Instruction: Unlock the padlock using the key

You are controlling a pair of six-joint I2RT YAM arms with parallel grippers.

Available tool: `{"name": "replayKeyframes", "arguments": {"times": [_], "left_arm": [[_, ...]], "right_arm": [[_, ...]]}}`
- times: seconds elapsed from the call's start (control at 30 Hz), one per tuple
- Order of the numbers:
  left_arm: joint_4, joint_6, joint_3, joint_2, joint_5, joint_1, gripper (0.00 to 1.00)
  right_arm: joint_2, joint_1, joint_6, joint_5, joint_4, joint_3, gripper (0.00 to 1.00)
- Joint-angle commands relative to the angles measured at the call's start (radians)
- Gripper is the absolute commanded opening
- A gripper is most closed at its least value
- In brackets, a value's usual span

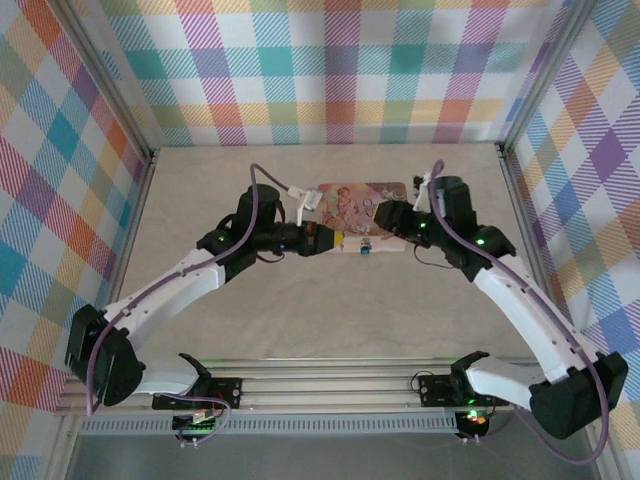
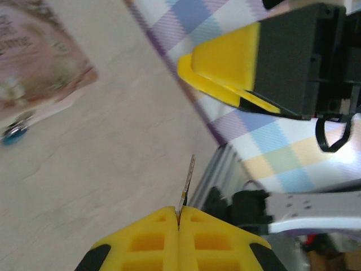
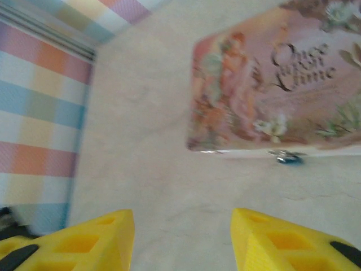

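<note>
Three plaid walls (image 1: 330, 70) in pastel checks close the cell at left, back and right, with metal posts at the corners. Bench (image 1: 300, 310): pale beige and matte, with a few faint hairline marks seen in the wrist views. An aluminium rail (image 1: 330, 385) runs along its near edge and carries both arm bases.

Left arm (image 1: 170, 285) and right arm (image 1: 530, 310) both reach inward toward the bench's middle, meeting around a pink box (image 1: 350, 200). The box lies flat, lid up, printed with a fairy figure and script lettering.

Right claw (image 3: 183, 226): yellow fingers spread, bare bench between them, nothing held. It sits at the box's right end in the top view.

Left claw (image 2: 178, 212): yellow fingers pressed together, pinching the key. It sits just left of the padlock in the top view.

Padlock (image 1: 365, 247): small, blue body, silvery shackle, right against the box's near edge. Whether it is hooked to the box cannot be told; the wrist views are blurred.

Key (image 2: 189, 180): thin grey sliver standing out from the left fingertips, apart from the padlock.
</note>
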Motion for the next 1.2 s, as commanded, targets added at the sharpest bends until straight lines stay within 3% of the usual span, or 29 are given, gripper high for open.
{"name": "replayKeyframes", "arguments": {"times": [0.0, 0.27, 0.53, 0.9, 1.17], "left_arm": [[-0.132, 0.145, -0.086, -0.073, -0.108, 0.0, 0.0], [-0.096, 0.129, -0.247, -0.14, -0.192, 0.0, 0.0], [-0.089, 0.127, -0.298, -0.144, -0.246, 0.0, 0.0], [-0.118, 0.136, -0.334, -0.161, -0.278, 0.0, 0.0], [-0.101, 0.126, -0.364, -0.174, -0.272, -0.001, 0.0]], "right_arm": [[0.076, 0.076, -0.107, 0.176, -0.042, -0.048, 0.5], [0.268, 0.157, -0.091, 0.308, 0.156, -0.13, 0.55], [0.428, 0.167, -0.1, 0.382, 0.25, -0.119, 0.55], [0.604, 0.158, -0.097, 0.426, 0.276, -0.056, 0.5], [0.643, 0.152, -0.109, 0.46, 0.291, -0.024, 0.48]]}}
